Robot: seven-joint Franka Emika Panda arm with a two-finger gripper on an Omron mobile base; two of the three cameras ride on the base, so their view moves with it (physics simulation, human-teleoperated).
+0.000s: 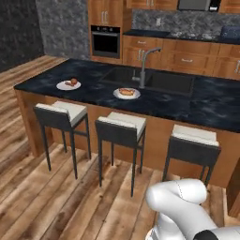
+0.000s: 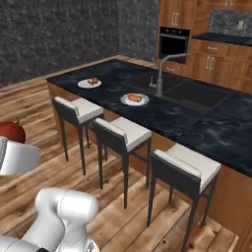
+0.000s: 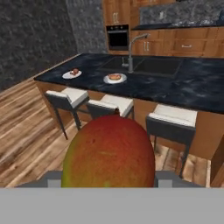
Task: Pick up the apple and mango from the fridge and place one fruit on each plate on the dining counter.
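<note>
My gripper is shut on the mango, a green-yellow fruit with a red blush that looms large in the hand view. In the right base view the mango shows at the left edge above the white hand. The dining counter lies ahead across the wooden floor. It carries two white plates. On the left plate a small round red fruit looks like the apple, beside brown bits. The middle plate by the sink holds orange-red food. The fridge is out of view.
Three stools stand along the near side of the counter, between me and the plates. The sink with its curved grey faucet sits behind the middle plate. Wall cabinets and an oven line the back.
</note>
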